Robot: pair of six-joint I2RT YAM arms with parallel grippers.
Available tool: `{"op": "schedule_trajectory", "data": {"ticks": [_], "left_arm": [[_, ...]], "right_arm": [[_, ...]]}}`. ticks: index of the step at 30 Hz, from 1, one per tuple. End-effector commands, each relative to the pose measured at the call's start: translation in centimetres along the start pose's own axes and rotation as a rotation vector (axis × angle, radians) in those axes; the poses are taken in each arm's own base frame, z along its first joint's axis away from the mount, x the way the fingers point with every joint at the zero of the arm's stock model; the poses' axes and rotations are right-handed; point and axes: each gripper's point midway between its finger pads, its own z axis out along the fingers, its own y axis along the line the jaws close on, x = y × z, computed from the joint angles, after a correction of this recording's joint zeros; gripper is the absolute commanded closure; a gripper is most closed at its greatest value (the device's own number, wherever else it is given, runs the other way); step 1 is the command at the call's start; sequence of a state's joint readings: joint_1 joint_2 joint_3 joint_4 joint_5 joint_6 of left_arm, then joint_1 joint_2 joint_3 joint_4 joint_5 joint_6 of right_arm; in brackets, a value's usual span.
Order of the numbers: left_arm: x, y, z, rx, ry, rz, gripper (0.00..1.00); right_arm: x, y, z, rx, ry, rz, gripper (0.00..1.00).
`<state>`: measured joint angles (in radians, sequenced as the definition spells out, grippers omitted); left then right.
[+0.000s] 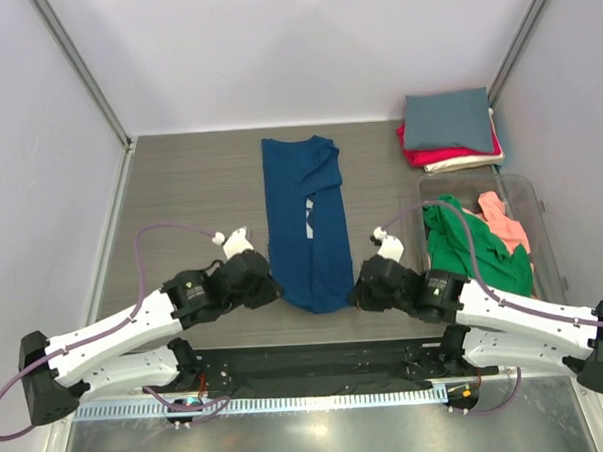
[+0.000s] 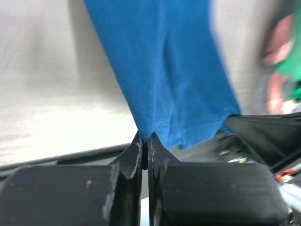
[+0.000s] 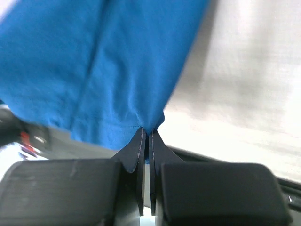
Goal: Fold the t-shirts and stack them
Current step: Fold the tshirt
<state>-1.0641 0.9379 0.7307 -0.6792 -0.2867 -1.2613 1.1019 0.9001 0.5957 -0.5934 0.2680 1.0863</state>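
Note:
The navy blue t-shirt [image 1: 304, 221] lies on the table folded into a long narrow strip, with a sliver of its pale print showing at mid-length. My left gripper [image 1: 274, 290] is shut on the shirt's near left corner [image 2: 146, 133]. My right gripper [image 1: 354, 293] is shut on the near right corner [image 3: 147, 128]. The near hem sags between the two grippers. A folded stack with the slate-grey tee [image 1: 448, 119] on top, over red and cream ones, sits at the back right. The green tee [image 1: 477, 243] and the salmon-pink tee [image 1: 505, 220] lie crumpled in a bin.
A clear plastic bin [image 1: 525, 191] stands at the right of the table and holds the loose tees. White walls close in on three sides. A black and metal rail [image 1: 308, 371] runs along the near edge between the arm bases.

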Motion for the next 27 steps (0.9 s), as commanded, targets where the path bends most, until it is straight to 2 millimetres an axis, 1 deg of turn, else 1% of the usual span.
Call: {"op": "schedule_trajectory", "data": {"ticks": [1,2,3,4,5,6,7,8,9,10,11,12,13,14,15,16,17,18,19,20,22,23,24,25,26,27], "left_arm": [[-3.8,-0.1,-1.2,-0.086,-0.088,0.089,1.00],[-5.2,0.0,-0.6,-0.116,-0.100,0.110,1.00],[-6.2,-1.0,-0.8,-0.092,-0.100,0.109,1.00],[-7.3,-1.7,-0.6,-0.072,-0.108,0.129,1.00],[-8.9,-1.5,-0.2,-0.084,-0.124,0.107,1.00],[-9.5,-1.5,0.7,-0.090,-0.115,0.106,1.00],[-10.3,-2.4,0.8,-0.065,-0.111,0.100,1.00],[-11.4,-2.0,1.9,-0.090,-0.107,0.108,1.00],[-12.5,-2.5,1.5,-0.073,-0.127,0.109,1.00],[-13.1,-3.0,2.4,-0.085,-0.112,0.116,1.00],[-14.1,-2.8,2.9,-0.093,-0.114,0.124,1.00],[-14.2,-2.6,4.2,-0.115,-0.088,0.133,1.00],[-15.1,-3.4,4.4,-0.098,-0.087,0.131,1.00],[-15.7,-3.1,4.9,-0.111,-0.080,0.134,1.00],[-15.8,-2.8,6.0,-0.129,-0.058,0.135,1.00],[-16.7,-3.1,6.2,-0.120,-0.060,0.123,1.00],[-17.1,-3.1,6.6,-0.118,-0.055,0.121,1.00],[-17.5,-3.3,6.9,-0.114,-0.052,0.127,1.00],[-17.7,-2.7,8.0,-0.135,-0.036,0.124,1.00],[-18.5,-3.3,8.0,-0.126,-0.047,0.124,1.00],[-19.0,-2.6,9.3,-0.152,-0.028,0.125,1.00],[-19.6,-2.9,9.5,-0.145,-0.032,0.122,1.00],[-19.9,-2.9,9.8,-0.144,-0.029,0.124,1.00],[-20.2,-2.7,10.1,-0.148,-0.028,0.120,1.00],[-20.1,-2.3,11.1,-0.160,-0.008,0.119,1.00],[-20.7,-2.6,11.3,-0.155,-0.014,0.118,1.00]], "right_arm": [[-5.0,0.6,-1.2,0.070,-0.112,-0.050,0.99],[-6.6,1.3,-1.5,0.064,-0.136,-0.076,0.99],[-7.5,1.4,-1.5,0.066,-0.134,-0.084,0.99],[-9.7,1.3,-1.3,0.095,-0.161,-0.105,0.99],[-11.0,1.4,-1.3,0.103,-0.180,-0.110,0.99],[-12.1,1.4,-1.2,0.115,-0.194,-0.124,0.99],[-12.7,1.2,-0.3,0.138,-0.177,-0.137,0.99],[-14.7,1.6,-0.6,0.138,-0.207,-0.153,0.99],[-15.5,1.5,-0.1,0.151,-0.206,-0.160,0.99],[-15.8,1.3,0.9,0.172,-0.180,-0.171,0.99],[-17.6,1.3,1.0,0.180,-0.200,-0.173,0.99],[-18.2,1.2,1.4,0.183,-0.198,-0.175,0.99],[-19.0,1.8,1.6,0.162,-0.199,-0.175,0.99],[-19.8,1.2,2.7,0.176,-0.192,-0.162,0.99],[-20.2,1.2,3.1,0.173,-0.188,-0.171,0.99],[-20.6,1.3,4.1,0.172,-0.170,-0.171,0.99],[-21.2,1.0,4.5,0.177,-0.167,-0.166,0.99],[-21.4,0.9,5.1,0.178,-0.159,-0.174,0.99],[-22.0,1.2,5.4,0.171,-0.160,-0.174,0.99],[-22.1,0.7,6.5,0.181,-0.136,-0.171,0.99],[-23.0,0.9,7.2,0.172,-0.137,-0.177,0.99],[-23.2,0.7,7.6,0.169,-0.130,-0.175,0.99],[-23.3,0.1,8.4,0.178,-0.117,-0.165,0.99],[-23.9,0.1,8.6,0.176,-0.119,-0.165,0.99],[-24.2,0.1,8.9,0.171,-0.120,-0.163,0.99],[-24.3,-0.5,9.7,0.179,-0.101,-0.157,0.99]]}}
